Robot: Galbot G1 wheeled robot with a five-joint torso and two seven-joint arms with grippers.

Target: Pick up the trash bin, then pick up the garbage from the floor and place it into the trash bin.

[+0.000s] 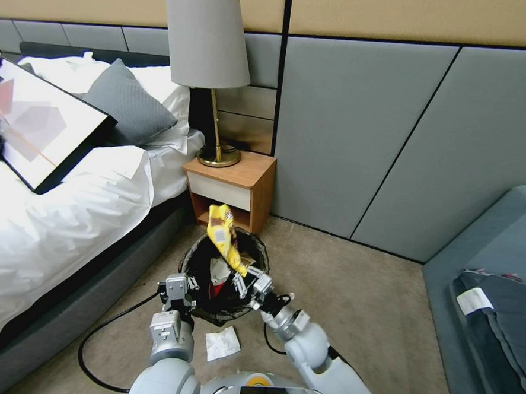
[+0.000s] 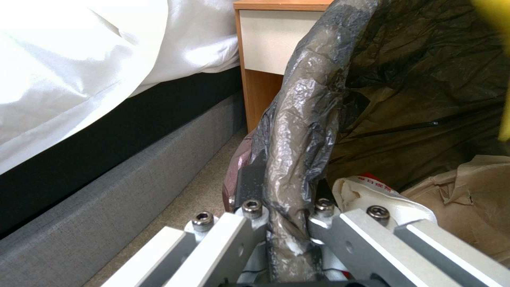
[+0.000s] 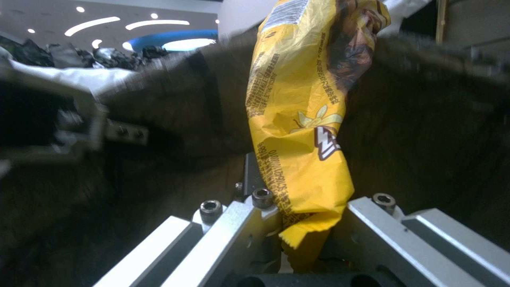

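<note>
The trash bin (image 1: 203,259), a small round bucket lined with a black bag, sits on the carpet in front of me. My left gripper (image 1: 187,286) is shut on its left rim (image 2: 297,131), the liner pinched between the fingers (image 2: 250,187). Over the bin's opening, my right gripper (image 1: 244,277) is shut on the lower end of a yellow wrapper (image 1: 223,237), which stands up above the bin (image 3: 297,119). Inside the bin lie a red-and-white wrapper (image 2: 372,189) and a tan paper bag (image 2: 467,191). A white tissue (image 1: 222,343) lies on the floor beside the bin, between my arms.
A bed (image 1: 65,220) with white sheets runs along the left, with a framed picture (image 1: 41,130) on it. Just behind the bin are a wooden nightstand (image 1: 231,189) and a lamp (image 1: 206,69). A grey sofa (image 1: 496,276) is at right. A black cable (image 1: 106,330) crosses the carpet.
</note>
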